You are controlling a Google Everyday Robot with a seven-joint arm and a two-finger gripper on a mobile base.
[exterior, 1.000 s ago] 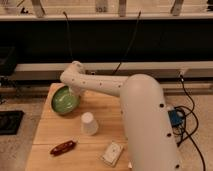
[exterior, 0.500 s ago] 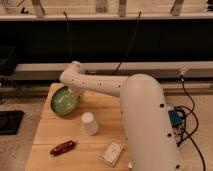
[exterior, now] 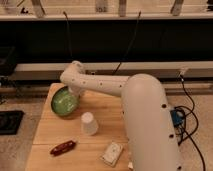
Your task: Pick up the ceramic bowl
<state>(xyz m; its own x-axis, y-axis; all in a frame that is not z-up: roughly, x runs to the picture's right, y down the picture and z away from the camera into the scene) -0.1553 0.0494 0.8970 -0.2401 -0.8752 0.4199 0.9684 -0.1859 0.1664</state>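
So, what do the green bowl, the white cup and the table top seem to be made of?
The ceramic bowl, under the gripper, looks glazed: green, glossy highlights. The white cup, upturned, looks matte, maybe paper or plastic; unclear. The table looks like pale wood, with faint plank lines.

I see the ceramic bowl (exterior: 65,101) now tipped up, its far rim raised under the gripper (exterior: 75,93) and its green inside turned toward the camera, as it was a second ago. The gripper stays still at that rim.
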